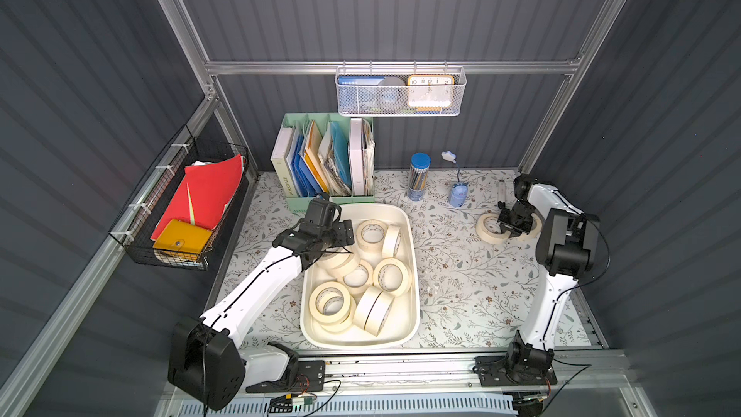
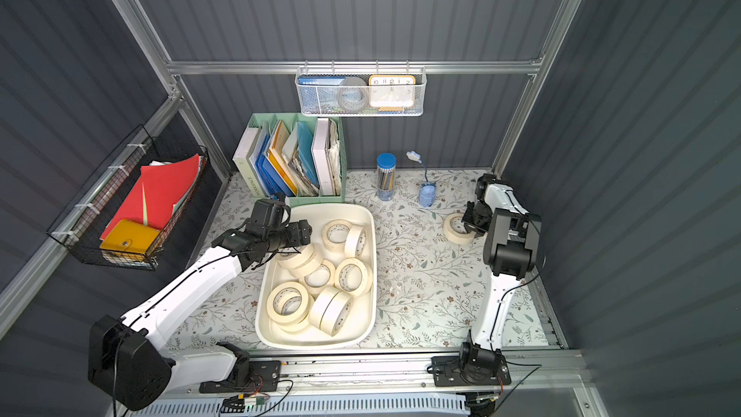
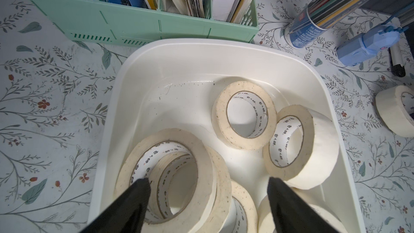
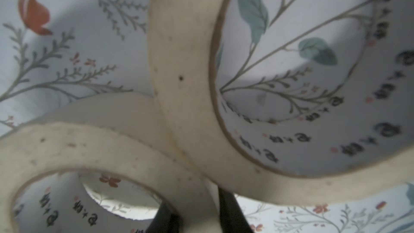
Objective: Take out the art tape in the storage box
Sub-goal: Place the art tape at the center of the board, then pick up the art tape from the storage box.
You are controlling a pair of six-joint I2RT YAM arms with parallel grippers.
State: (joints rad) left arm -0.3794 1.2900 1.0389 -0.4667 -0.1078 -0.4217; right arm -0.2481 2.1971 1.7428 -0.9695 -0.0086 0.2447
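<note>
Rolls of art tape (image 1: pixel 373 308) crowd the storage box (image 1: pixel 401 332) nearest us, several leaning on one another. Just beyond, our left gripper (image 3: pixel 207 180) hangs with jaws spread across a tilted roll (image 3: pixel 179 135) stacked on another. Closing here may catch both, or nudge the top one so it slides off. Farther out on the table (image 1: pixel 453 274), our right gripper (image 4: pixel 197 216) is clenched on the wall of an outside roll (image 4: pixel 89 144). Its touching neighbour (image 4: pixel 179 63) could get dragged along.
</note>
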